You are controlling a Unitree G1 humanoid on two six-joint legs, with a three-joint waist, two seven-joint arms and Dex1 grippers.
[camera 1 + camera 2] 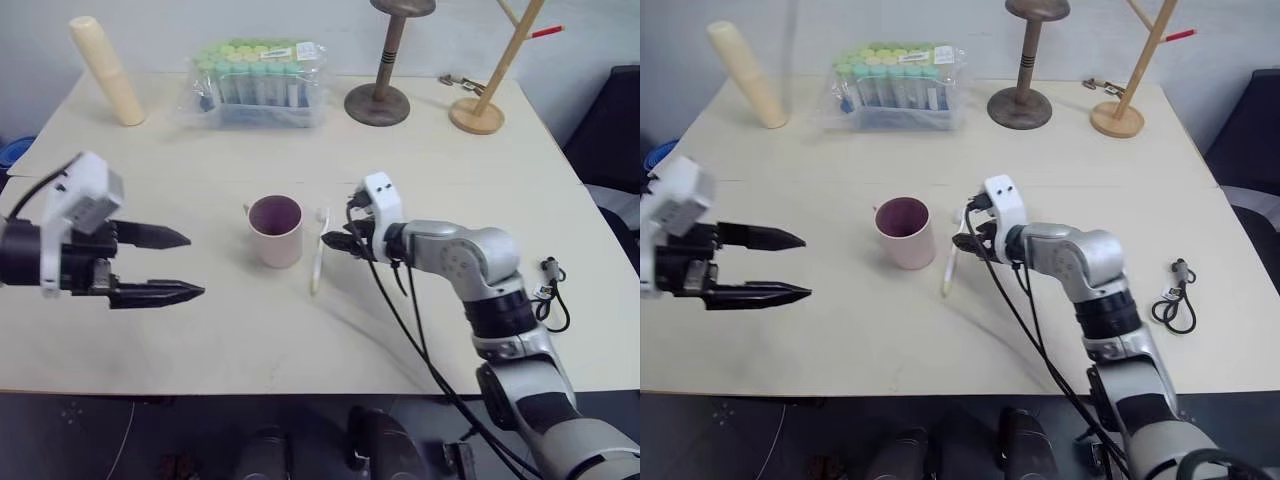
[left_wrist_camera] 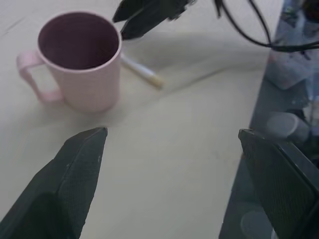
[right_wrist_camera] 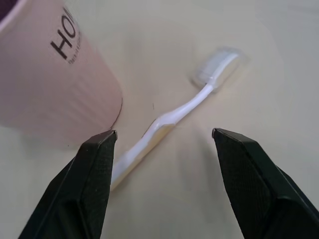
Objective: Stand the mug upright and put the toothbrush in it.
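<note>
We see mug (image 1: 276, 231) upright | right end effector (image 3: 162, 142) open, empty, straddling toothbrush (image 3: 172, 115) | left end effector (image 1: 172, 264) open, empty | risk: our close-set finger could nudge mug over

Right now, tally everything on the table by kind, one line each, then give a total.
Pink mug, upright: 1
White toothbrush, lying flat beside the mug: 1
Cream cylinder: 1
Clear pack of green-capped tubes: 1
Dark wooden stand: 1
Light wooden stand: 1
Black cord loop: 1
Small metal item by the light stand, kind unclear: 1
Total: 8
</note>
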